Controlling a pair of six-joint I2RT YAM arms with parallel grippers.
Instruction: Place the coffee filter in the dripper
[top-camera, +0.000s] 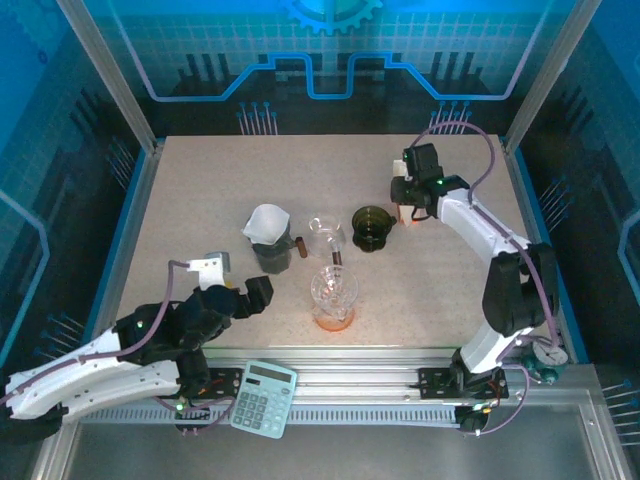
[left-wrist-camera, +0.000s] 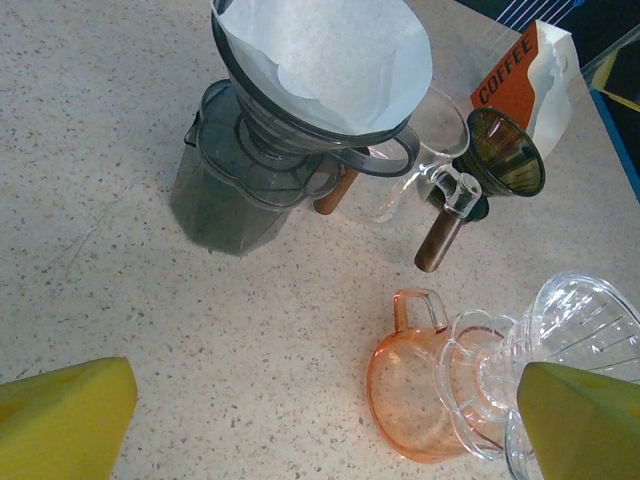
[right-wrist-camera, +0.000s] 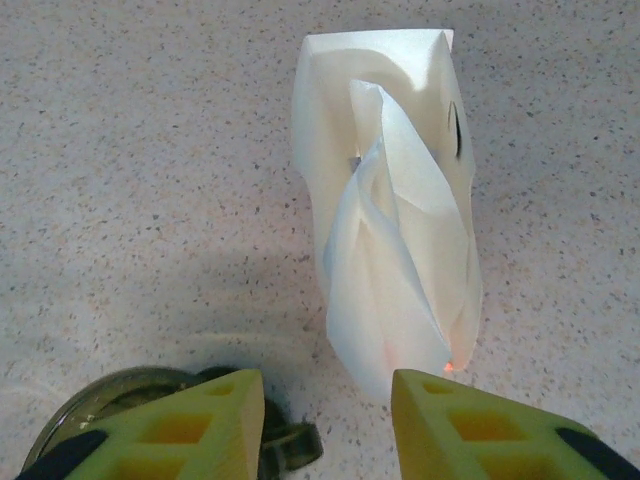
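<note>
A white paper filter (left-wrist-camera: 320, 60) sits opened in a smoke-grey dripper (left-wrist-camera: 300, 150) on a grey cup (top-camera: 270, 255). A clear dripper (left-wrist-camera: 580, 320) rests on an orange glass cup (left-wrist-camera: 420, 390), right of centre in the left wrist view. A dark green dripper (top-camera: 372, 228) stands further right. My left gripper (top-camera: 252, 296) hovers open near the table's front, its fingers (left-wrist-camera: 60, 425) wide apart over bare table. My right gripper (top-camera: 403, 205) is closing just behind the green dripper (right-wrist-camera: 120, 420), facing a white creased paper pouch (right-wrist-camera: 390, 230) with nothing between its fingers (right-wrist-camera: 470, 430).
A glass server (top-camera: 325, 238) with a brown handle (left-wrist-camera: 438, 245) stands between the grey and green drippers. An orange and white bag labelled COFFEE (left-wrist-camera: 530, 70) stands at the back right. A calculator (top-camera: 264, 398) lies on the front rail. Metal frame posts edge the table.
</note>
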